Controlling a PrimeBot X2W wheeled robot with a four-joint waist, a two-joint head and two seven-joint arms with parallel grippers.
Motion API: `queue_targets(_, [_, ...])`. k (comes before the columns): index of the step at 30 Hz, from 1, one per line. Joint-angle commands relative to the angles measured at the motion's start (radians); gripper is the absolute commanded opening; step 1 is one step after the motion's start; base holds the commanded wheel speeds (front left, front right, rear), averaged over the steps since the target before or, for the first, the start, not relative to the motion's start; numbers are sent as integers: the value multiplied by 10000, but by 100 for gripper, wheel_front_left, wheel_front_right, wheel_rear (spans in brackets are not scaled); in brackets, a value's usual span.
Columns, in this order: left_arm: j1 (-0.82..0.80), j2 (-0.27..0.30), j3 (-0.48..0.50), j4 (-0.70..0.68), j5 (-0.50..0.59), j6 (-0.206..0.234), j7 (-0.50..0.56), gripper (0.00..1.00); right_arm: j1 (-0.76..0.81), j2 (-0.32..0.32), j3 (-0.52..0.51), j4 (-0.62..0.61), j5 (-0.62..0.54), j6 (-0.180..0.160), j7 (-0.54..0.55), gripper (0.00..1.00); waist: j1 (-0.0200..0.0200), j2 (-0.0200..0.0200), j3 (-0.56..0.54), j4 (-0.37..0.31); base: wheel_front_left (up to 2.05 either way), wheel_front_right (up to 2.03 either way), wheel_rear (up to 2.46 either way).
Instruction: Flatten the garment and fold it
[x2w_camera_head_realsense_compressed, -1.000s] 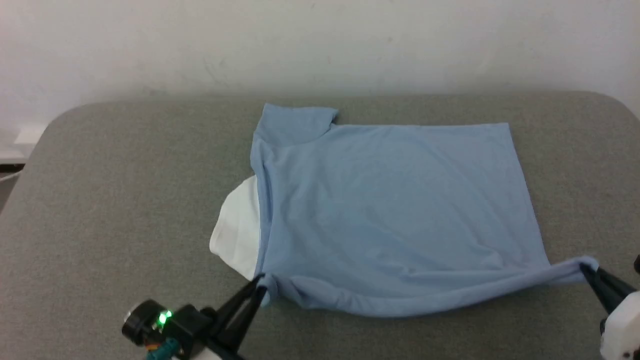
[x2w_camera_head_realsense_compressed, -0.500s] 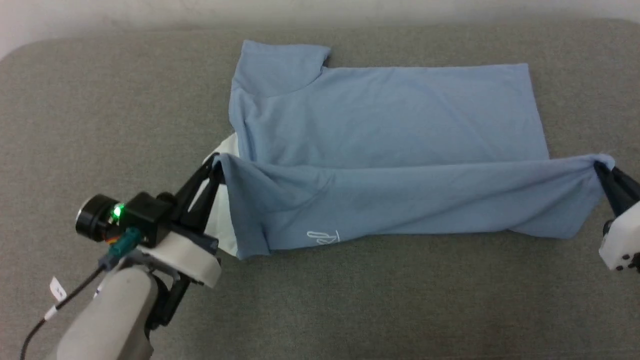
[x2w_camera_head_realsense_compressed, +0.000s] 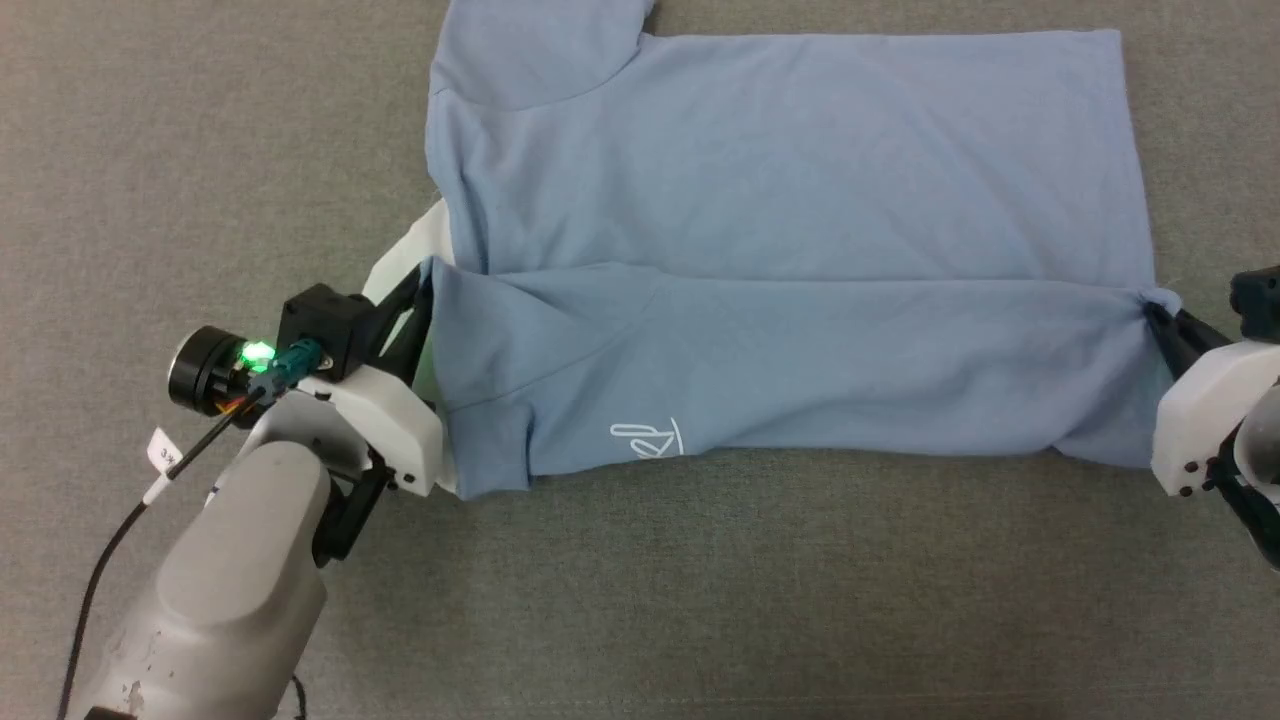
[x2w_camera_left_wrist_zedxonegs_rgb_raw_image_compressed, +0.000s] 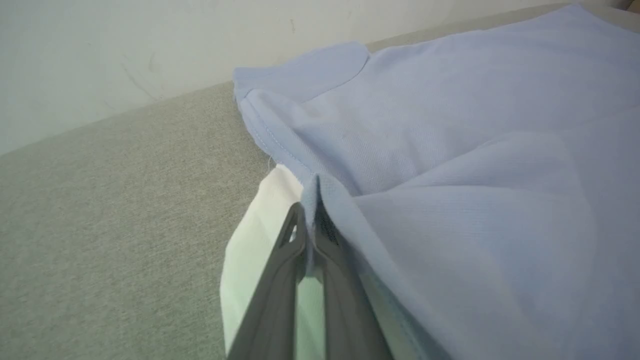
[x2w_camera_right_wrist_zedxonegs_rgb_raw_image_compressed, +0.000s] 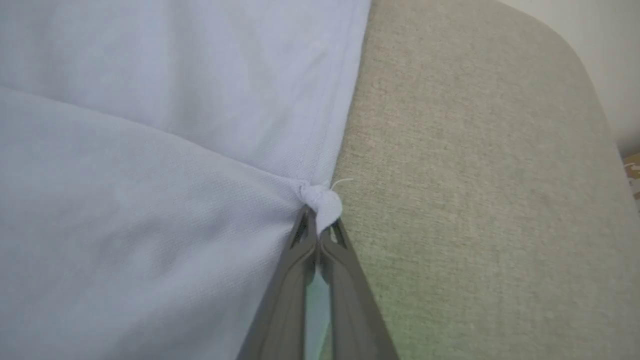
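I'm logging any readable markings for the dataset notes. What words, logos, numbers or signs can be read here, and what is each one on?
Shirt: a white outline logo on the folded-over flap, a looping script mark; no letters can be made out with certainty.
Small white tag on the cable by the left arm: dark marks, too small to read.
No other text, number or sign is visible.

The garment is soft, matt, light blue knit cloth with a fine pitted grain. Its collar, at nine o'clock, is smoother white cloth. The table is covered in coarse, matt grey woven fabric. The left tool and right tool have dark matt plastic fingers. The left forearm shell is smooth pale grey plastic.
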Motion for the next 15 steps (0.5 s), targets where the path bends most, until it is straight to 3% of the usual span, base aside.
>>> queue_targets(1, [-228,-45,-31,350,58,-74,-120,0,-228,8,169,167,20,-21,-181,0,-3,0,-7,37,0,0,0])
queue_targets(3, [-344,-192,-50,865,11,-105,-224,0,-345,-30,396,502,84,-21,-370,0,-3,0,-120,70,0,0,0])
queue_targets(4, [-389,-265,-67,1090,0,-112,-277,51,-394,-62,450,673,100,-21,-469,22,-3,0,-192,96,0,0,0])
queue_targets(5, [-425,-327,-96,1283,9,-127,-351,100,-433,-81,503,835,106,-21,-562,100,-3,0,-282,116,0,0,0])
queue_targets(15, [466,-906,293,1628,-556,133,-843,100,161,92,363,1313,462,-21,-802,100,-3,0,-1837,245,0,0,0])
